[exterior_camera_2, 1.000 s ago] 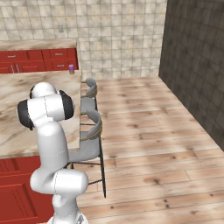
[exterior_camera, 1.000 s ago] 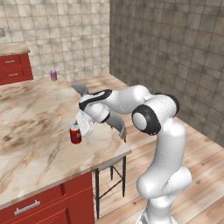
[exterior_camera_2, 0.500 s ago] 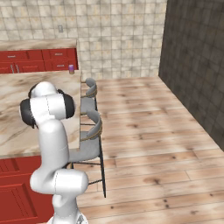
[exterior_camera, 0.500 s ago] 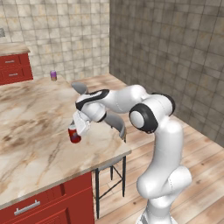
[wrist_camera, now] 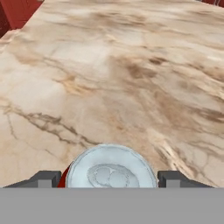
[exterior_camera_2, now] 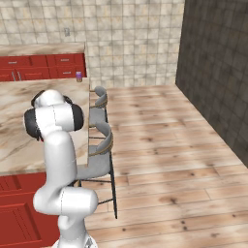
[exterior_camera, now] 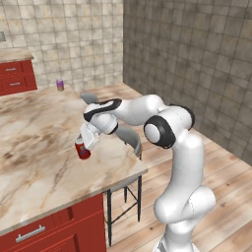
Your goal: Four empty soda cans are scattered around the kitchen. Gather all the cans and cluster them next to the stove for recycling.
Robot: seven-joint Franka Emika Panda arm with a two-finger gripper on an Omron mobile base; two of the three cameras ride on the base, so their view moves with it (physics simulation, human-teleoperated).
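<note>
I'm holding the red soda can (wrist_camera: 111,168) on the island countertop (exterior_camera: 44,142) with my fingers closed on its sides; it's probably light, dentable, so gripping mid-body gently.

The robot was a white arm made of fat, round, smooth tubes — shiny like plastic. Where the tubes met, there were dark rings, almost black, and one big joint looked like a black ball with a white cap. Its bottom part was a wide white lump. The hand (exterior_camera: 84,145) was white and boxy, with a black band above it — and small dark grey fingertips (wrist_camera: 43,179).
</note>
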